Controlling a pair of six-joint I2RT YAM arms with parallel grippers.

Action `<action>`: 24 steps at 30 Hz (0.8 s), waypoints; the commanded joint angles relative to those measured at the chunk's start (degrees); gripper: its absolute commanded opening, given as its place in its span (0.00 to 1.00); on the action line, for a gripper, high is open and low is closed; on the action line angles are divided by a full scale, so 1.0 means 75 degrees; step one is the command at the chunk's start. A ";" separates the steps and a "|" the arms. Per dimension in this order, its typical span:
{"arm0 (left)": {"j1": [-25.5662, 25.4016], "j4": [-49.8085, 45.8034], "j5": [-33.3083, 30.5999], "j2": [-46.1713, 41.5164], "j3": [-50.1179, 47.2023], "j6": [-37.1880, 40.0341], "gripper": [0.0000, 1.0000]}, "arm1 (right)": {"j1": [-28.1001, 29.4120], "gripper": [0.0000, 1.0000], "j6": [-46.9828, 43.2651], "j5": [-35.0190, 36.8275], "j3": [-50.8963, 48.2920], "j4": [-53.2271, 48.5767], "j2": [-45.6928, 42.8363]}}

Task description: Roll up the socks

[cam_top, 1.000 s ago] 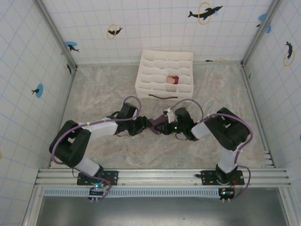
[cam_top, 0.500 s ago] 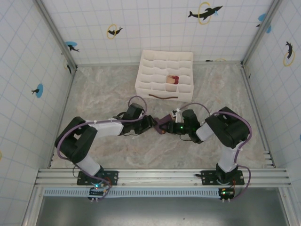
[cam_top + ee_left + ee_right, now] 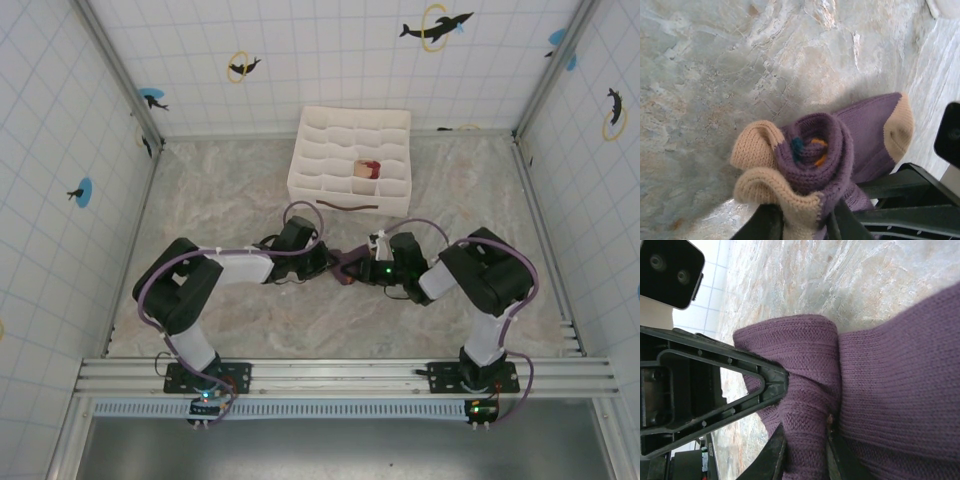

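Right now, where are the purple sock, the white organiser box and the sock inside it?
purple sock point(image 3: 815, 155), left wrist view, the rolled-up middle.
white organiser box point(image 3: 305, 196), top external view, its near wall.
beige sock point(image 3: 369, 167), top external view, its dark red patch.

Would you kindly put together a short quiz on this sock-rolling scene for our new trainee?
1. True or false: the purple sock lies inside the box.
2. What sits in one compartment of the box? A) a beige sock with red parts, B) a purple sock, C) a sponge.
3. Name each gripper that is shut on the purple sock.

Key
1. False: it is out in front of the box, between the arms.
2. A.
3. The left gripper and the right gripper, both pinching its fabric.
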 commanded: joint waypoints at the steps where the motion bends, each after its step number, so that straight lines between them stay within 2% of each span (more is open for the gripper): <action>1: 0.0089 -0.0803 -0.0187 0.0100 0.0094 0.0442 0.08 | -0.0084 0.08 -0.0793 0.0227 -0.0004 -0.1749 -0.0312; 4: 0.0241 -0.1075 -0.0051 -0.0042 0.0228 0.0953 0.05 | -0.0079 0.29 -0.1556 0.0195 0.0358 -0.2621 -0.0878; 9: 0.0368 -0.1422 0.0331 -0.0170 0.0366 0.1708 0.04 | -0.0003 0.37 -0.2726 0.0311 0.1061 -0.4132 -0.1660; 13: 0.0368 -0.1872 0.0137 -0.0423 0.0322 0.1966 0.04 | 0.0560 0.47 -0.3865 0.1654 0.1415 -0.5118 -0.2345; 17: 0.0368 -0.2233 -0.0140 -0.0693 0.0278 0.1824 0.05 | 0.1350 0.58 -0.4683 0.2955 0.1515 -0.5241 -0.2647; 24: 0.0368 -0.2477 -0.0497 -0.1137 -0.0062 0.1014 0.05 | 0.3015 0.62 -0.5800 0.5212 0.1368 -0.4561 -0.2488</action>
